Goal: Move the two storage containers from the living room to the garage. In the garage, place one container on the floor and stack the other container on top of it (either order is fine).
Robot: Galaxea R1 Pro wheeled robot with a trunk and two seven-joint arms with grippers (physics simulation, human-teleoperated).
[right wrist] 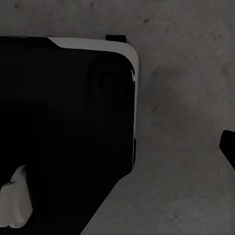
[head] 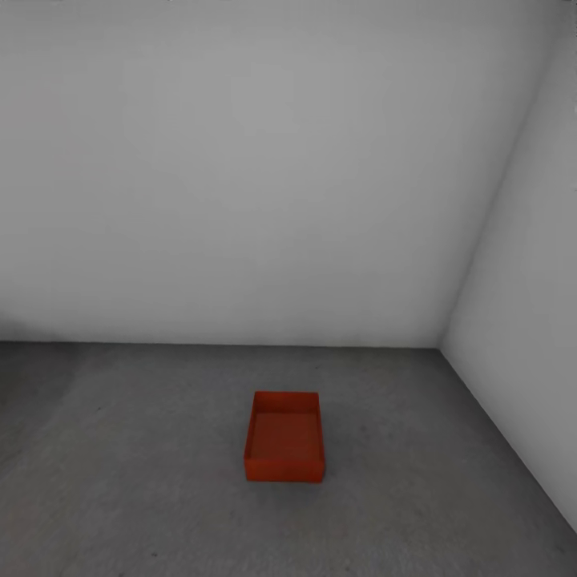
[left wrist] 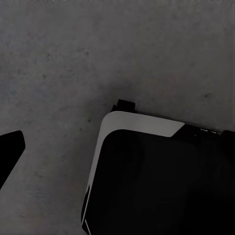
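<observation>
container: one orange-red storage container [head: 284, 439] sits upright on the floor [head: 144, 481], open top up, nothing inside that can be seen; its long side runs away from the head camera.
container place: near the middle of the head view, in front of the back wall [head: 240, 176] and left of the right-hand wall [head: 529, 304], but well apart from both walls.
floor: dark grey, matte, faintly mottled like concrete.
walls: plain white-grey, bare.
left wrist view: looks down on the grey floor and the robot's base [left wrist: 156, 181], black with a light rounded edge; a dark tip [left wrist: 10, 152] pokes in at the frame edge, too little of it to tell how far the left hand is open or whether it holds anything.
right wrist view: the same black base [right wrist: 63, 127] over grey floor; a small dark tip [right wrist: 228, 147] at the edge, so the right hand's opening and any hold cannot be told either.
</observation>
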